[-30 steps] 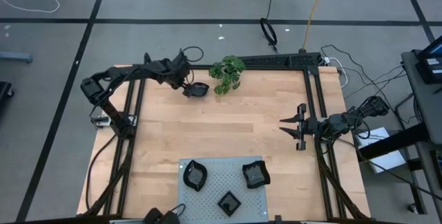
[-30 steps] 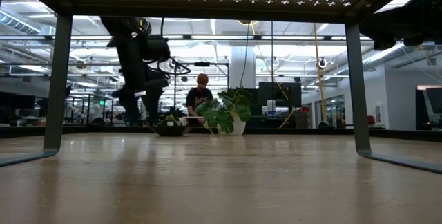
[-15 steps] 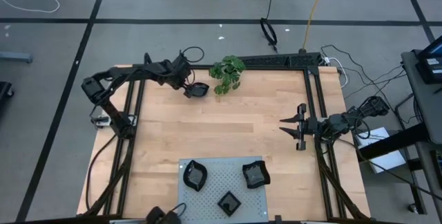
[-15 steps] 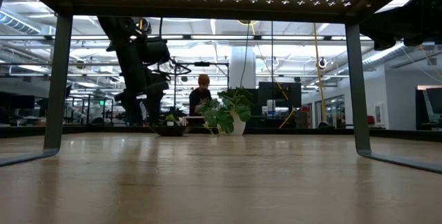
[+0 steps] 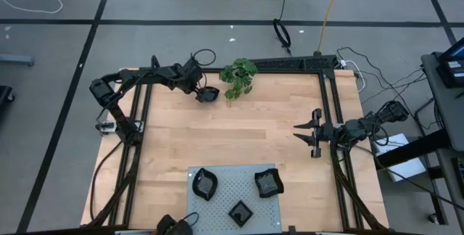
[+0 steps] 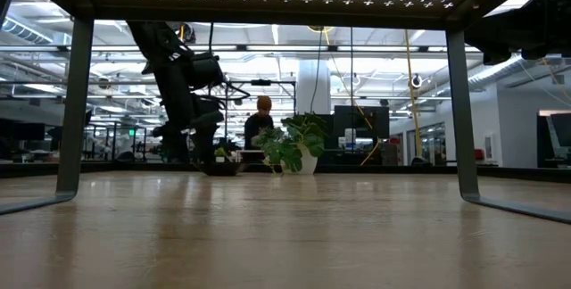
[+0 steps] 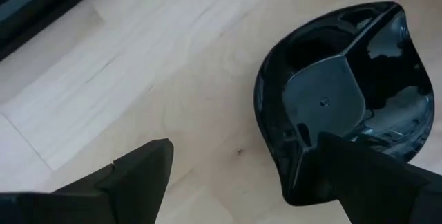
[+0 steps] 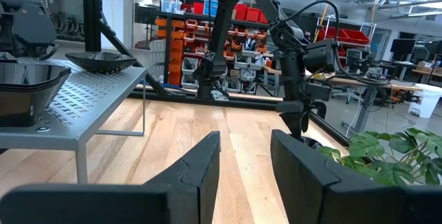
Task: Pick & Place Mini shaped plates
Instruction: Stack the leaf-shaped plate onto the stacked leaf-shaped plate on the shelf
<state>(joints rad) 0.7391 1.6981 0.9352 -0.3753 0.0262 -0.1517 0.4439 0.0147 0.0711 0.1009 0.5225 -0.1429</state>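
Left gripper (image 5: 201,93): dark two-finger tool at the table's far edge, spread wide and holding nothing; one finger (image 7: 138,175) over bare wood, the other finger (image 7: 366,179) over the near rim of a plate; probably straddling that rim to pinch it.
Far plate (image 7: 342,92): small glossy black shallow dish with a pointed corner, flat on the light wooden table (image 5: 239,133), just beside the plant; seemingly the piece in hand for the pick-and-place.
Plant (image 5: 238,76): green leafy plant in a white pot at the far edge; close enough to catch on a careless lift.
Panel (image 5: 233,189): grey perforated metal shelf on legs at the near edge, likely raised to serve as the sorting station.
Plates on panel: rounded black dish (image 5: 205,184) on its left, small square black dish (image 5: 240,211) at the front, square-ish black dish (image 5: 268,183) on its right; all apart.
Right gripper (image 5: 303,134): dark tool parked near the table's right side, narrowly parted, holding nothing, clear of the work.
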